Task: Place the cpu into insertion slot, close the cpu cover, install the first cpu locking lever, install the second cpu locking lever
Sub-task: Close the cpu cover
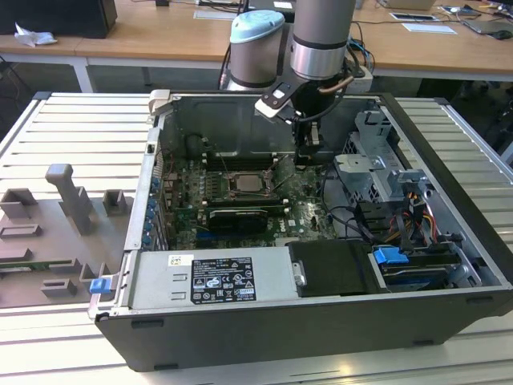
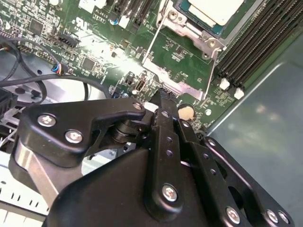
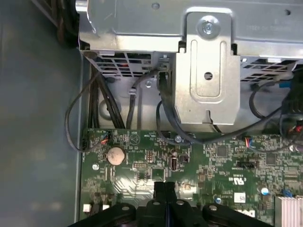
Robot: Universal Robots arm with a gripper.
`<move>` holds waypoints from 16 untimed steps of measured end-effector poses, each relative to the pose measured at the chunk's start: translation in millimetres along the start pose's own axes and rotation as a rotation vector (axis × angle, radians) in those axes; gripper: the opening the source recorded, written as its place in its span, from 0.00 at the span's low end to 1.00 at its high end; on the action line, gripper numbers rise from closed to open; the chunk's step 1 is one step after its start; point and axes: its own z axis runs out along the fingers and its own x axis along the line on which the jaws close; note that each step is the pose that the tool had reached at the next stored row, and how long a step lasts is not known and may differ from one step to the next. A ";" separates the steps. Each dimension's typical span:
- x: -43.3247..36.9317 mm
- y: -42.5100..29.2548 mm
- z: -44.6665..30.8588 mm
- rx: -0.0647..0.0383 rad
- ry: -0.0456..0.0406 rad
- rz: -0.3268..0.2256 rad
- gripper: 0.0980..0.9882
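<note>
Exterior view: the end effector hangs inside the case, just beside the insertion slot on the exterior view's right, and the cpu looks seated in that slot. Second wrist view: the fingers are pinched narrow and grip nothing I can see. The tip is right by the cpu cover, which seems raised off the chip, so a slip off that thin frame could gouge the board. First wrist view: loose cables on the side away from the insertion slot could snag the arm, I reckon.

Slatted table, computer case, grey fixture
</note>
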 end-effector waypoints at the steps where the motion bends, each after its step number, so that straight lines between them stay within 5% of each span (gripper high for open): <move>1: 0.1 -0.1 0.8 0.001 -0.0003 0.000 0.01; 16: 0.4 -11.3 0.6 0.001 -0.0003 0.000 0.01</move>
